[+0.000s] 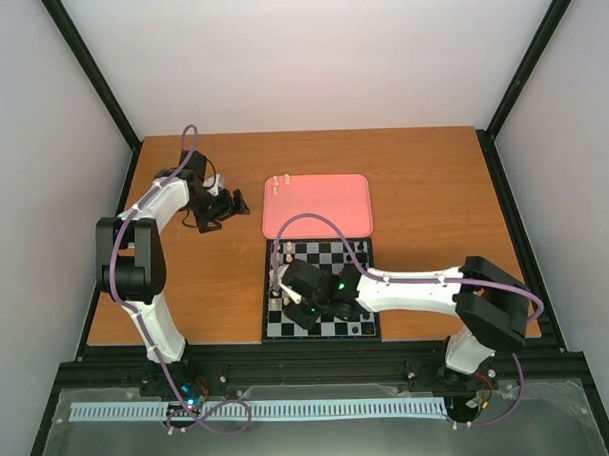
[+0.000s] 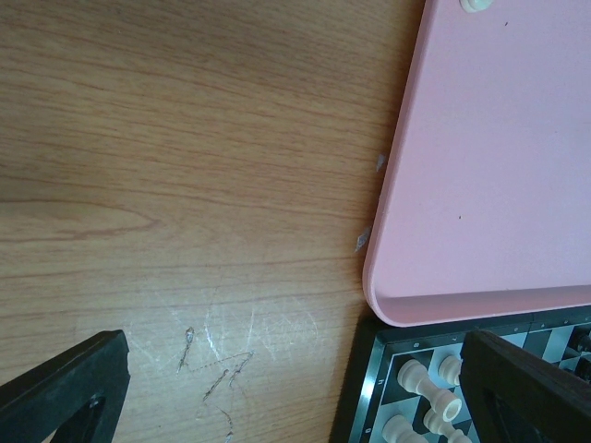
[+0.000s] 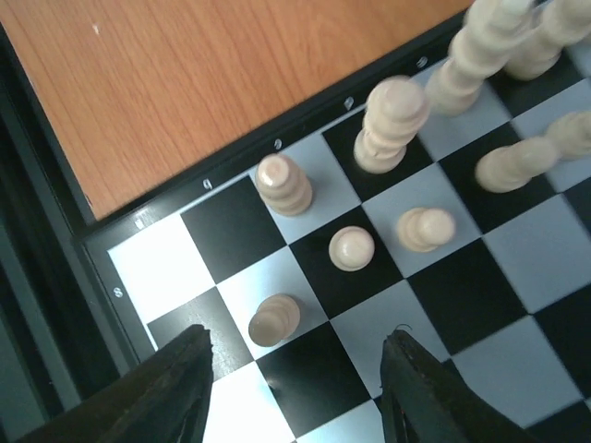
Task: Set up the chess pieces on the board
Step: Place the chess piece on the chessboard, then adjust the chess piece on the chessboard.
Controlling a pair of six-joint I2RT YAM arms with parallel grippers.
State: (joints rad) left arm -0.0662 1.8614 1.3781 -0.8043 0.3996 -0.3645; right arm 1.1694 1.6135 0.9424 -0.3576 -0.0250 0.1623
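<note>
Top view: the right hand (image 1: 291, 300) is held low over the board (image 1: 360, 329), jaws part-open, nothing gripped. A few chess pieces (image 1: 282, 180) are noted on the pink tray (image 1: 329, 212), well beyond it. The left hand (image 1: 220, 209) is judged nearer.
Left wrist: jaws wide, empty; the smooth tray rim lies right of it.
Right wrist: a turned pale-wood pawn (image 3: 274, 319) stands upright just ahead, on glossy chequered squares.
</note>
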